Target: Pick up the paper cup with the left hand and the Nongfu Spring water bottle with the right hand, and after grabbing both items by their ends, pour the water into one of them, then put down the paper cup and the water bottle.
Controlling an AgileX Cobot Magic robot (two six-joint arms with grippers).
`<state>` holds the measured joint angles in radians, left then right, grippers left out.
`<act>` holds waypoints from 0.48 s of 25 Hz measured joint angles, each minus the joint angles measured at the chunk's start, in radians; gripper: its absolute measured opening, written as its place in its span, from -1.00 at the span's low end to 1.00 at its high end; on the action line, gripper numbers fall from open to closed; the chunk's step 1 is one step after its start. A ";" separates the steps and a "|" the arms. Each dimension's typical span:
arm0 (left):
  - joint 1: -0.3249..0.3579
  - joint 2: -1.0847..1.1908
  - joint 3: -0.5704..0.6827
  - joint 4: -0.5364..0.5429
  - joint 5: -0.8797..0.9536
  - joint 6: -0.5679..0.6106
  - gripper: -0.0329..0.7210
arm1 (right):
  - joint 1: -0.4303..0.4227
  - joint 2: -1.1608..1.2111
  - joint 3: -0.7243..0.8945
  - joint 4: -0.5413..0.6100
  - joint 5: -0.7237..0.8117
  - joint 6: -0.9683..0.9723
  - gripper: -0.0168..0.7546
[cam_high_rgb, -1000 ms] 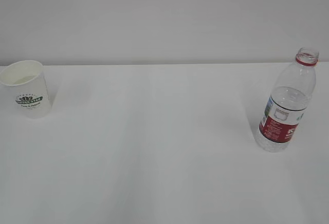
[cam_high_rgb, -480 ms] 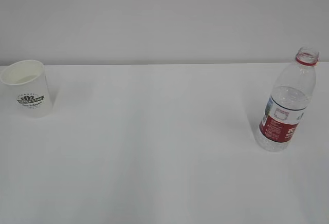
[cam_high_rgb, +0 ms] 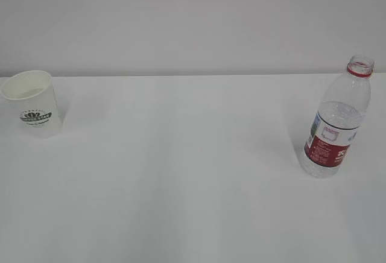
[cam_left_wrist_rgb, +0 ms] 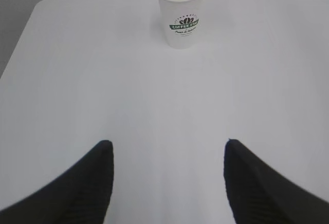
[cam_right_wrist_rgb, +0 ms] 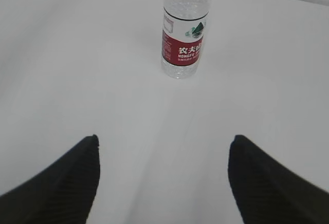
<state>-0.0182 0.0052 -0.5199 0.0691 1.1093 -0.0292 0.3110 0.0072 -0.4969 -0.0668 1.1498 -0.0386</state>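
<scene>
Just one paper cup point(cam_high_rgb: 32, 104), one water bottle point(cam_high_rgb: 335, 119), apart.

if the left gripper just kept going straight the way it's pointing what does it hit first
Most likely the paper cup. In the left wrist view it stands upright just right of the line between the open left gripper fingers, with only bare table between. Depth is unclear; a downward tilt would meet the table first.

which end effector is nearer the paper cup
Left. The left end effector faces the paper cup with open table between them; the right end effector faces the water bottle across the table.
</scene>
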 joint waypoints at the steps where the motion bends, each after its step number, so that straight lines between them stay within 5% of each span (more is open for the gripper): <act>1: 0.000 0.000 0.000 0.000 0.000 0.000 0.40 | 0.000 0.000 0.000 0.002 0.000 0.000 0.57; 12: 0.005 0.000 0.000 0.000 0.000 0.000 0.40 | -0.127 -0.016 0.000 0.002 -0.002 0.000 0.57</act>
<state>-0.0137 0.0052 -0.5199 0.0691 1.1093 -0.0292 0.1845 -0.0091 -0.4969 -0.0652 1.1483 -0.0386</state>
